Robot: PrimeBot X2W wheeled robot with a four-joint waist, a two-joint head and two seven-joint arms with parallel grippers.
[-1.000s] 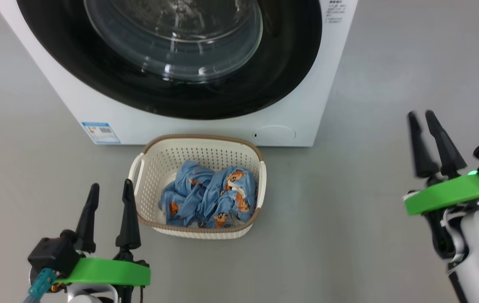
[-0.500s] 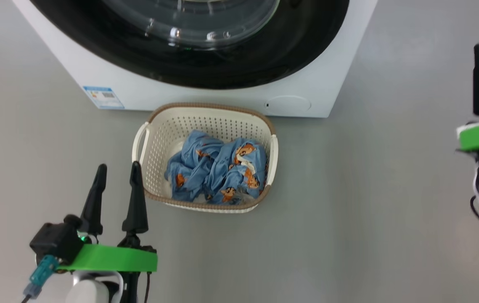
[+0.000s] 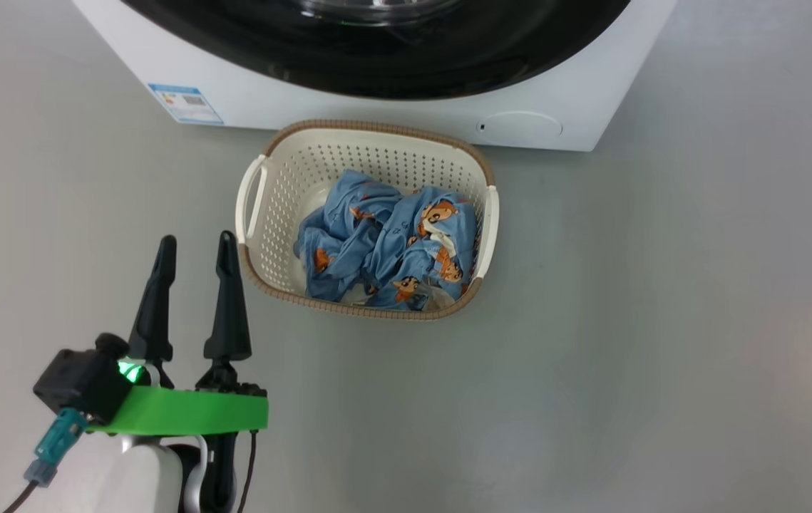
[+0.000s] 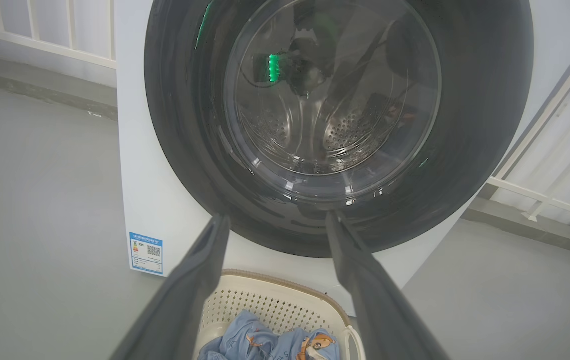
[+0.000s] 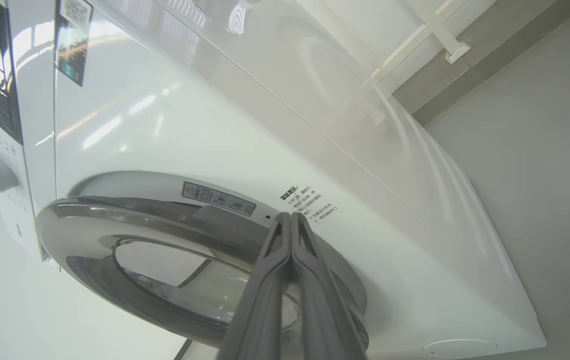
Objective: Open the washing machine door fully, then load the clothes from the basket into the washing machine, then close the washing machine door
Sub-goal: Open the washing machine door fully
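The left gripper (image 3: 196, 240) hangs with its two fingers spread wide and nothing between them, just to the left of the basket (image 3: 377, 127), pointing toward the washing machine (image 3: 577, 92). The right gripper (image 5: 290, 216) has its fingers pressed together, empty, with the tips at the rim of the washing machine door (image 4: 480, 125); I cannot tell if they touch it. The door sits ajar. The clothes (image 3: 391, 249) lie crumpled in the basket, which stands on the grey floor (image 3: 627, 320) just before the machine.

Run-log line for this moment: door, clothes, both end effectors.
door: ajar | clothes: in basket | left end effector: open, empty, near basket | right end effector: shut, empty, tips near door rim
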